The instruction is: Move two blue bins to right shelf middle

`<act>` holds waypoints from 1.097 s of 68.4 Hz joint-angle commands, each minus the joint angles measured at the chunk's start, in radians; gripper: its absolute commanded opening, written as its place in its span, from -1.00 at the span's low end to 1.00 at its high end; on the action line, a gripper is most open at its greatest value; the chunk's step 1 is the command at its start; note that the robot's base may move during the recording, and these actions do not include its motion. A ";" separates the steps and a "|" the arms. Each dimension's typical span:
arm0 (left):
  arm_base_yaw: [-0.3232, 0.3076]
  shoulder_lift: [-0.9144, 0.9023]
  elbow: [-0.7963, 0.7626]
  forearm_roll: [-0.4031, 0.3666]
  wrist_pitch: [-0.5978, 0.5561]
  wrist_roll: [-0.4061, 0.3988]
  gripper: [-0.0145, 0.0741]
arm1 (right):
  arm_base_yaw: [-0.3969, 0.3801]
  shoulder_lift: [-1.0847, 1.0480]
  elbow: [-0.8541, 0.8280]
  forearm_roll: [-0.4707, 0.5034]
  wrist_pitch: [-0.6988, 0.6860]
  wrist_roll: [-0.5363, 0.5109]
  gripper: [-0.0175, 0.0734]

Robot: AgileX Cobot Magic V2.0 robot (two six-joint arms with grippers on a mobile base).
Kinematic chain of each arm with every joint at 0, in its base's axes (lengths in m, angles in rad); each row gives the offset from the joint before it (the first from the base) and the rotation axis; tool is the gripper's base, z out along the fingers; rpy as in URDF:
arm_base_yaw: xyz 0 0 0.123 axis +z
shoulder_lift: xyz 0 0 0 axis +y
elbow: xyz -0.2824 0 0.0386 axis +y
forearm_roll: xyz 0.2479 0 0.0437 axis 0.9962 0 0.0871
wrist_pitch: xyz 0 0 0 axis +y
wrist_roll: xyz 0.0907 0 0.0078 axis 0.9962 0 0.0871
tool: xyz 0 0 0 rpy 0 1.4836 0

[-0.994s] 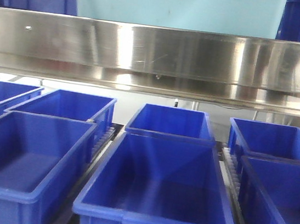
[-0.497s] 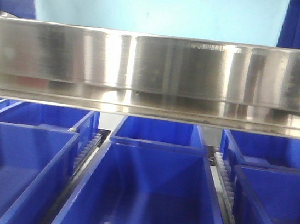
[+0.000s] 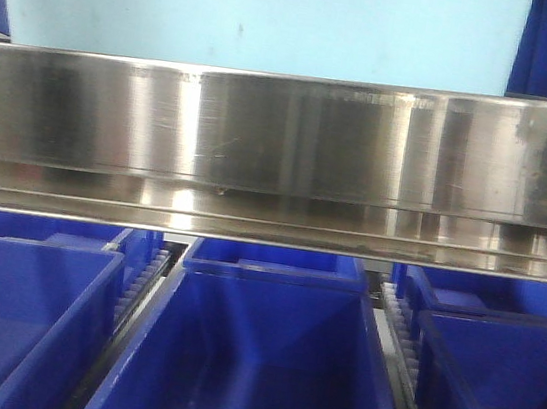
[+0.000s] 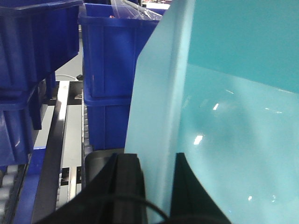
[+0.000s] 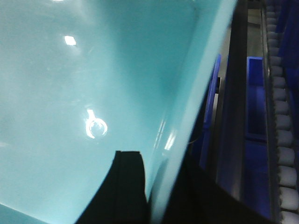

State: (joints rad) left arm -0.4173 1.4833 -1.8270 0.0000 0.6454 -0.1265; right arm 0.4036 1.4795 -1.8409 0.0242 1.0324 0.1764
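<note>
Closer now, our pale aqua bin [image 3: 258, 16] fills more view above the steel shelf rail [image 3: 283, 135]. Our left gripper [image 4: 153, 163] and right gripper [image 5: 161, 182] each pinch a side wall; carried low, its base could strike the rail's top edge.

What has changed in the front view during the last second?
The pale bin spans far more of the width above the rail; its left edge has gone leftward. The rail sits lower and looks bigger, so the view seems to have closed in on it. Less of the dark blue bins shows below. Unchanged: the bin stays above the rail. Now left gripper and right gripper each clamp its wall.
</note>
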 commanded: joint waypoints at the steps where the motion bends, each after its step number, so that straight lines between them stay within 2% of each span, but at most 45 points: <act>1: 0.001 -0.019 -0.017 -0.057 -0.088 -0.032 -0.92 | -0.001 -0.006 -0.003 -0.024 0.006 -0.036 -0.95; 75: 0.001 -0.019 -0.017 -0.057 -0.088 -0.032 -0.92 | -0.001 -0.006 -0.003 -0.024 0.006 -0.036 -0.95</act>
State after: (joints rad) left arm -0.4173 1.4833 -1.8270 0.0000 0.6454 -0.1265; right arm 0.4036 1.4795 -1.8409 0.0242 1.0344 0.1764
